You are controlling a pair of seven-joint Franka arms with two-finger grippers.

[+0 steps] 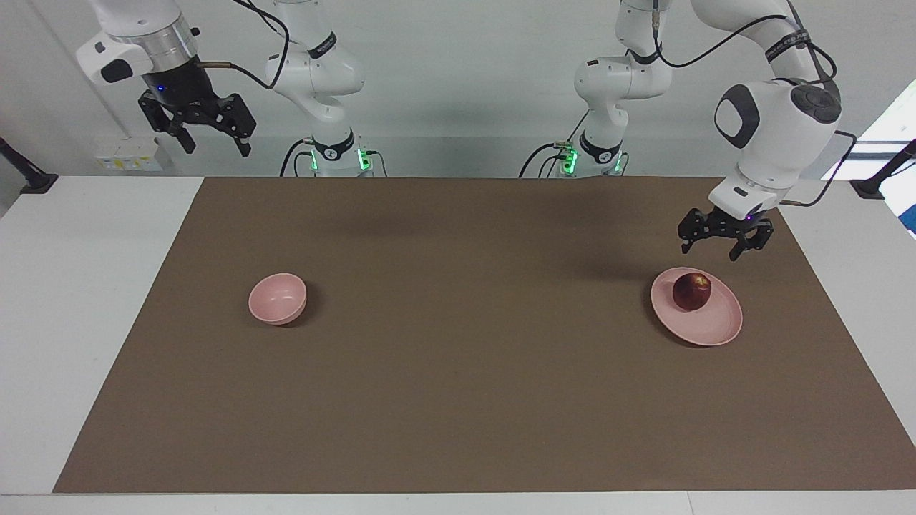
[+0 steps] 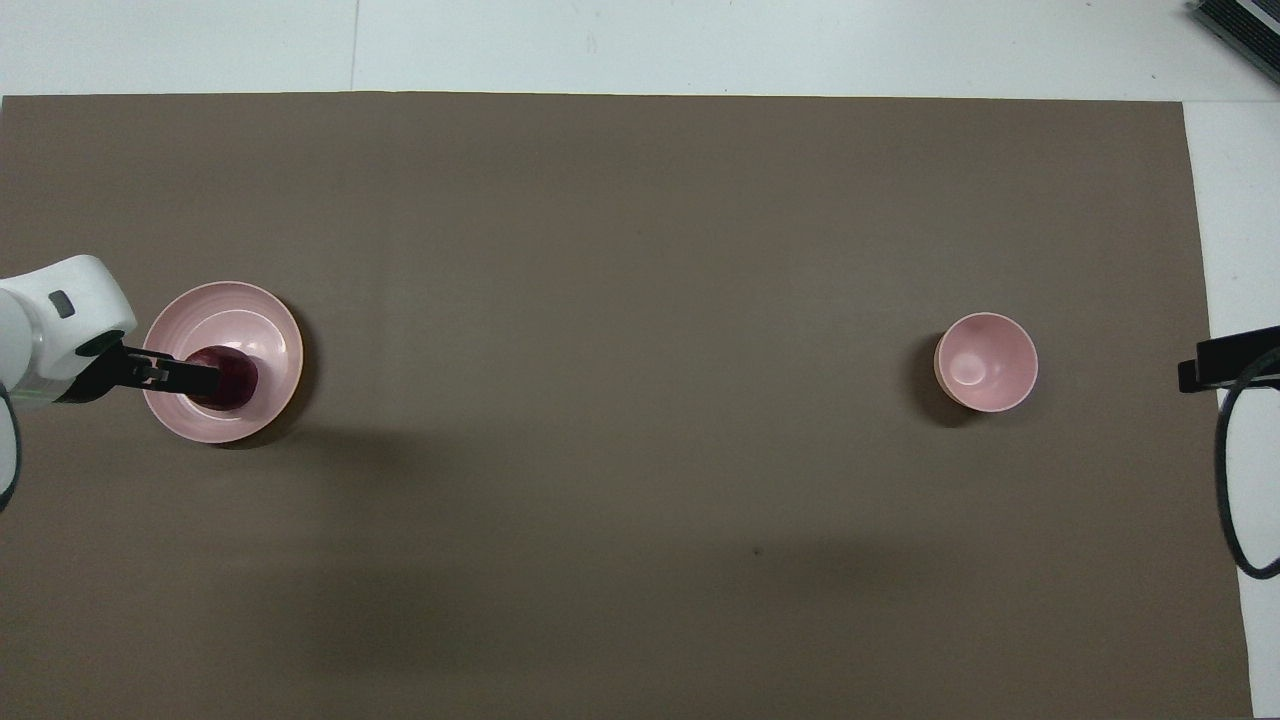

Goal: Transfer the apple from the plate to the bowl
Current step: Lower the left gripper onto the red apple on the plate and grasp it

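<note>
Facing view puts left gripper [image 1: 723,249], fingers spread and empty, just above apple [image 1: 692,291] on plate [image 1: 715,329]; bowl [image 1: 278,298] well apart, toward idle right gripper [image 1: 210,143].

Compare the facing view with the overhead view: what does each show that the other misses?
Only the facing view shows the gap between the left gripper, open, and the apple below it, plus the right gripper, open, waiting high at its own end. Only the overhead view shows the left gripper's fingers lined up over the apple. Both show the apple on the plate and the empty bowl at the right arm's end.
</note>
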